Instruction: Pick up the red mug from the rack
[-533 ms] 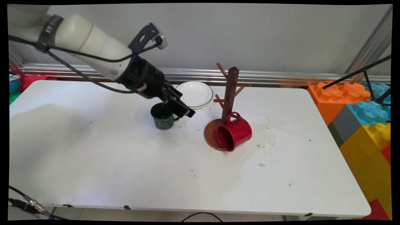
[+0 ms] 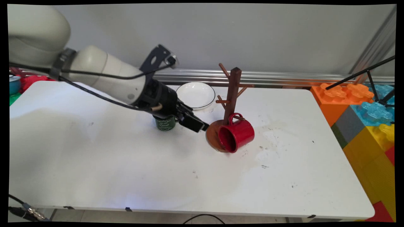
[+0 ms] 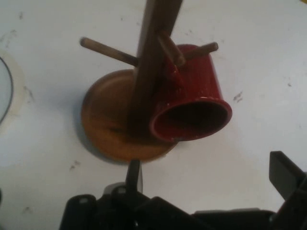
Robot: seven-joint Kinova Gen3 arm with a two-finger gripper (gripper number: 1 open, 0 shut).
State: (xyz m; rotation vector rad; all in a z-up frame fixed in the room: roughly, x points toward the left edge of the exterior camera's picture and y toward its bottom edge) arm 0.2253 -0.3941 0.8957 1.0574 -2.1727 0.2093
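My black gripper hangs low over the table, just left of the wooden mug tree. A red mug hangs by its handle on the tree's lowest peg, its mouth tilted toward the near side and its rim resting on the round base. In the hand view the tree and the red mug lie straight ahead of the open gripper, with nothing between its fingers. A dark green mug stands upright behind the wrist, partly hidden by it.
A white bowl with a dark rim sits at the back, left of the tree. Big coloured toy blocks are stacked beyond the table's right edge. A black tripod leg crosses above them.
The gripper has moved slightly right and down. The mugs, tree and bowl have stayed put.
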